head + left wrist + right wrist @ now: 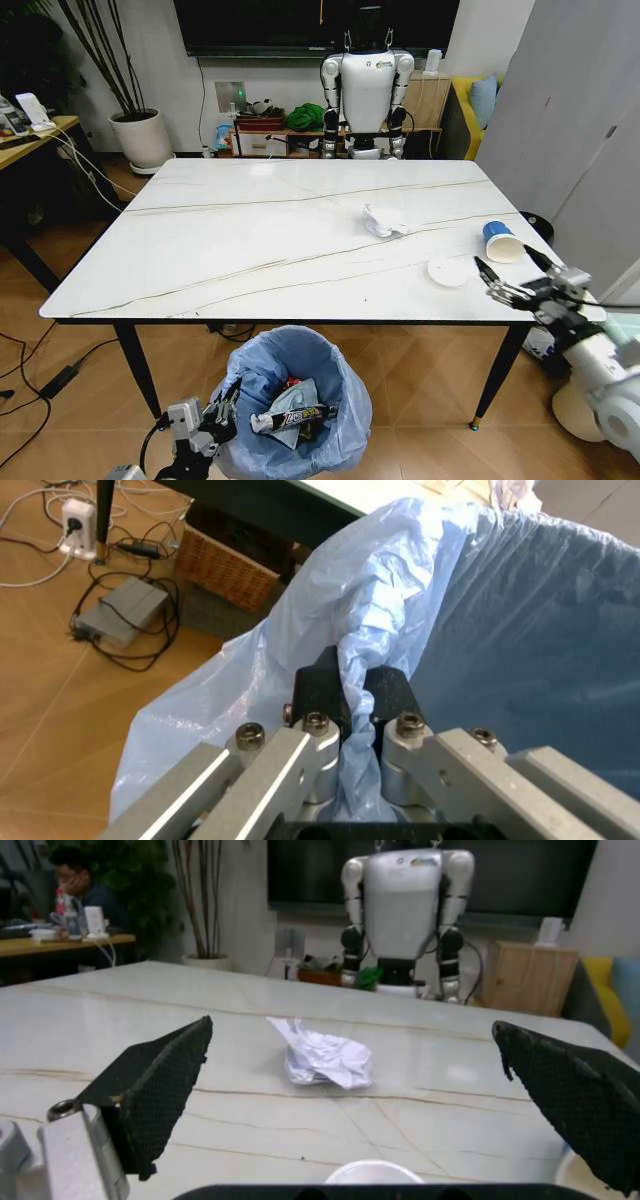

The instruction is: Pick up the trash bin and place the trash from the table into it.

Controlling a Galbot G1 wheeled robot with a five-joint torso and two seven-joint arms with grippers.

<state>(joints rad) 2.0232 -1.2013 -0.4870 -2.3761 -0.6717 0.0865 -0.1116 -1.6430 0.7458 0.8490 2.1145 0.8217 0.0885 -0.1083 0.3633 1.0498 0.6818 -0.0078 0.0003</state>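
Down front, left gripper (350,694) pinches the blue-bagged round trash bin's (300,400) rim below the marble table's (200,250) near edge. Right gripper (507,283), jaws wide, hovers at the right edge near the white round lid (447,271); next needs a low, flat pinch.

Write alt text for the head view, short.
The left gripper holds the blue-bagged trash bin by its rim below the table edge, with wrappers already inside. The open right gripper hovers at the table's right side near a white lid, paper cup and crumpled tissue.
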